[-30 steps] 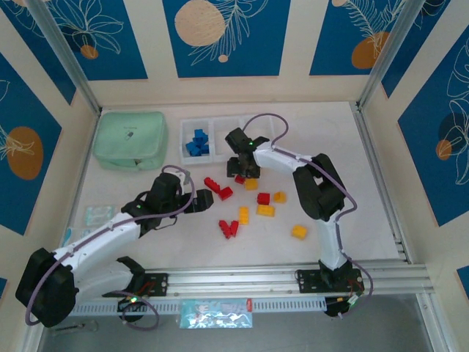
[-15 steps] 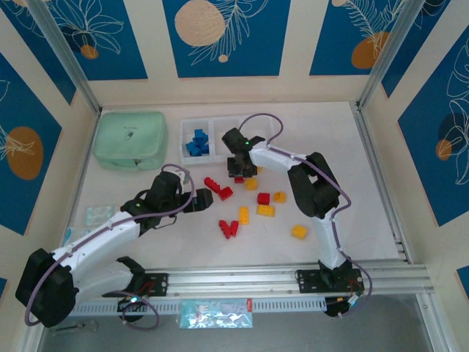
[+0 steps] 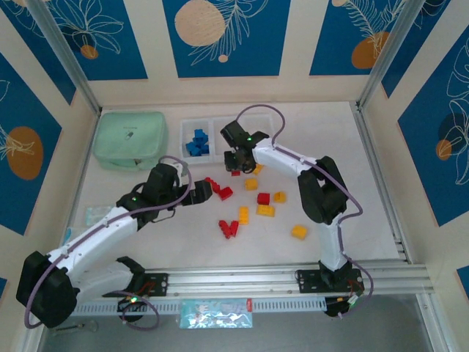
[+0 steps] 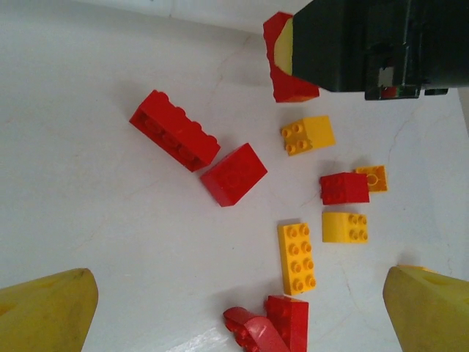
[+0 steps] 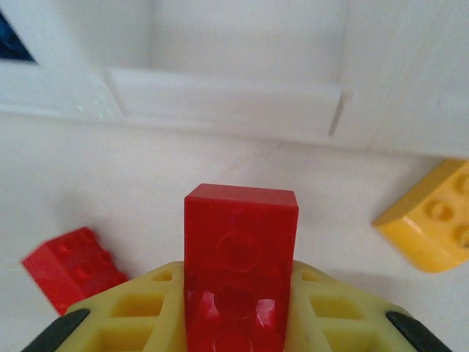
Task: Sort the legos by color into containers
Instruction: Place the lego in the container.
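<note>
Firmly, the right gripper pinches a red brick near the containers. Meanwhile the left gripper gapes wide above loose legos.

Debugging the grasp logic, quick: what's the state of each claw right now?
Left claw: open, holding nothing.
Right claw: closed on a red lego.
</note>
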`<state>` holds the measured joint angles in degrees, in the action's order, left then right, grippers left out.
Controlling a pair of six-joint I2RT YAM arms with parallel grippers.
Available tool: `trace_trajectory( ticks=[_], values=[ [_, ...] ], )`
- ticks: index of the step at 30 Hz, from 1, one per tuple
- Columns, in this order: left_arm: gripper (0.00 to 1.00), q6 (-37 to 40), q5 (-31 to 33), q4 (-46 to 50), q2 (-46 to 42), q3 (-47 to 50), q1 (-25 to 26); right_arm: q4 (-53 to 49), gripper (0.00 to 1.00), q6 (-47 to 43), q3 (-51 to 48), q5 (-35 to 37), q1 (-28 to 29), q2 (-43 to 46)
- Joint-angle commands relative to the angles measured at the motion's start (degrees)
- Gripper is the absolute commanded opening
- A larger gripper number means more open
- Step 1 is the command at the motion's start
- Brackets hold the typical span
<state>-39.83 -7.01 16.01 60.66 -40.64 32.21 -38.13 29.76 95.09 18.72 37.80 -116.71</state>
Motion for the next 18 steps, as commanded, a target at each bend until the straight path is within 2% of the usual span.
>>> trace_trajectory(
  ticks=[1, 12, 18],
  values=[
    [0.99, 2.04, -1.45, 1.72, 1.17, -2.96, -1.09, 0.13, 0.29, -3.26, 4.67, 1.53, -0.74, -0.85],
    [0.99, 2.71, -0.18, 2.41, 4.90, -6.38, -2.49, -7.73, 0.29, -5.96, 29.80, 2.61, -4.27, -18.68],
    [0.99, 2.23, 0.01, 2.16, 4.69, -6.51, -2.52, -8.44, 0.50, -6.18, 33.32, -0.97, -4.96, -19.75]
  ],
)
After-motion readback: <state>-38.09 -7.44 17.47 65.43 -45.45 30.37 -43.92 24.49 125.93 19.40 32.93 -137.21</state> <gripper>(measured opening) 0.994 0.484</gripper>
